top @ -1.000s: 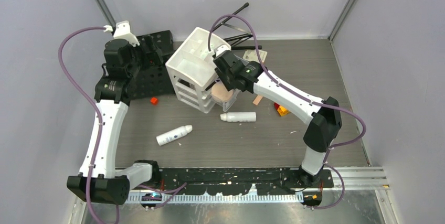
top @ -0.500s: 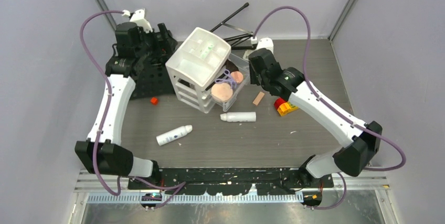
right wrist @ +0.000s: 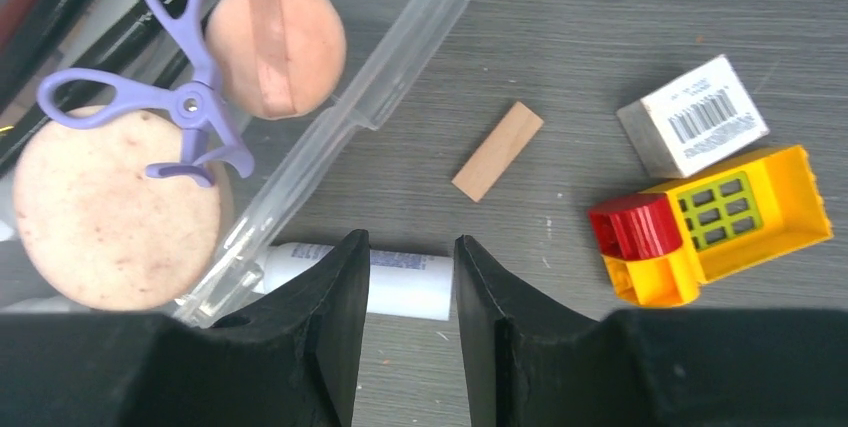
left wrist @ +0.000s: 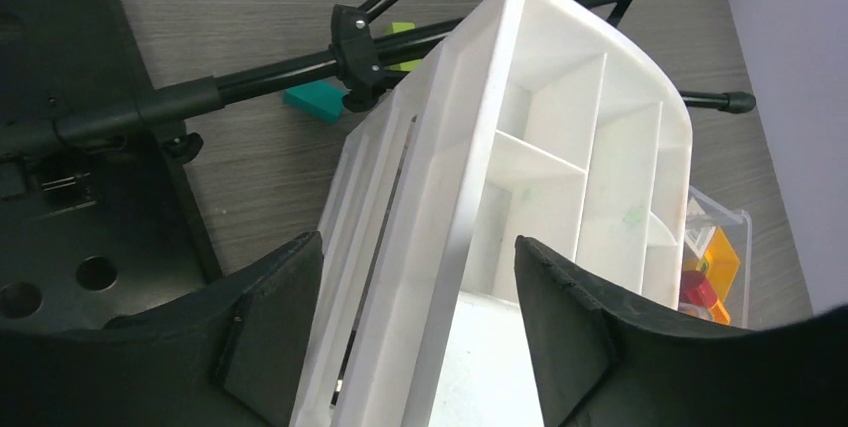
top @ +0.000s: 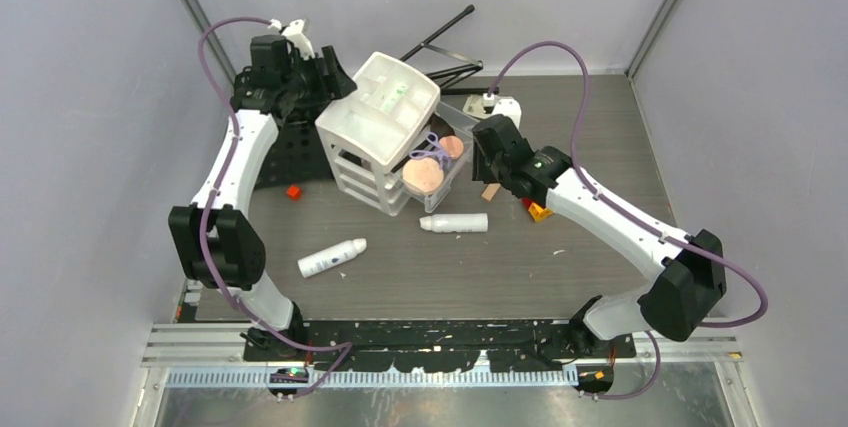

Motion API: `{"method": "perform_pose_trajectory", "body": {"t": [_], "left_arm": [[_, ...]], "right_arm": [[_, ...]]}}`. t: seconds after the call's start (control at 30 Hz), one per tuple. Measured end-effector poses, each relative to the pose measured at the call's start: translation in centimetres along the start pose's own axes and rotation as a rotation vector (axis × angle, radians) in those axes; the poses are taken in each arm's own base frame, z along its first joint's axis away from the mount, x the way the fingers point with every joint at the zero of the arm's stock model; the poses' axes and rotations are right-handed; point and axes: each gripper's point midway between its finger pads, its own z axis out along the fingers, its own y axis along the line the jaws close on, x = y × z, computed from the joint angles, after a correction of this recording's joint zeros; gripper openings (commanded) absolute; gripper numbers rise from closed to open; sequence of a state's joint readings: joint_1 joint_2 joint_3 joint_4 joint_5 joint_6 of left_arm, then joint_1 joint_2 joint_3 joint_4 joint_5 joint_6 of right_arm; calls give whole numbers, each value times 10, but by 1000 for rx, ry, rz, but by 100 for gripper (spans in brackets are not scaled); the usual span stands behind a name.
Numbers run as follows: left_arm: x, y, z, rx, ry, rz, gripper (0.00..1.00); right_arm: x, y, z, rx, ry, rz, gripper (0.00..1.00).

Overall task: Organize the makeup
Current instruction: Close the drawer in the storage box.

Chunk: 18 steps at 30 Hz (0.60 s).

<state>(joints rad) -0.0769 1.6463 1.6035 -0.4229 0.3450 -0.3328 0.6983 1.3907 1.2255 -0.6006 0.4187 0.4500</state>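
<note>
Makeup's round peach compacts (top: 424, 175) sit in a clear plastic drawer (top: 445, 183) jutting from the white plastic drawer organizer (top: 380, 117) toward the surface's right edge. Two white bottles (top: 453, 223) lie nearer its middle.

Left wrist view: the left gripper (left wrist: 415, 247) gapes around the organizer's corner.

Right wrist view: the right gripper (right wrist: 410, 247), narrowly parted, holds nothing above one bottle.

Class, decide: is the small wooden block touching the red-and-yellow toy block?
Apart. The right wrist view shows bare table between the wooden block and the red-and-yellow toy block.
</note>
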Motion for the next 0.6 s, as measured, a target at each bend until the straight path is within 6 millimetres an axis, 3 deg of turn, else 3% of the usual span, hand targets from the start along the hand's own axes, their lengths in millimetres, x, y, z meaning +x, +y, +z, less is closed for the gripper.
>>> {"method": "perform_pose_trajectory", "body": {"t": [0.23, 0.5, 0.6], "left_arm": [[1, -12, 2, 77, 9, 4, 60], [5, -17, 5, 116, 25, 0, 59], [7, -18, 7, 124, 32, -2, 59]], "right_arm": [[4, 16, 15, -43, 17, 24, 41], [19, 25, 39, -40, 69, 17, 41], [15, 34, 45, -57, 71, 29, 41]]}}
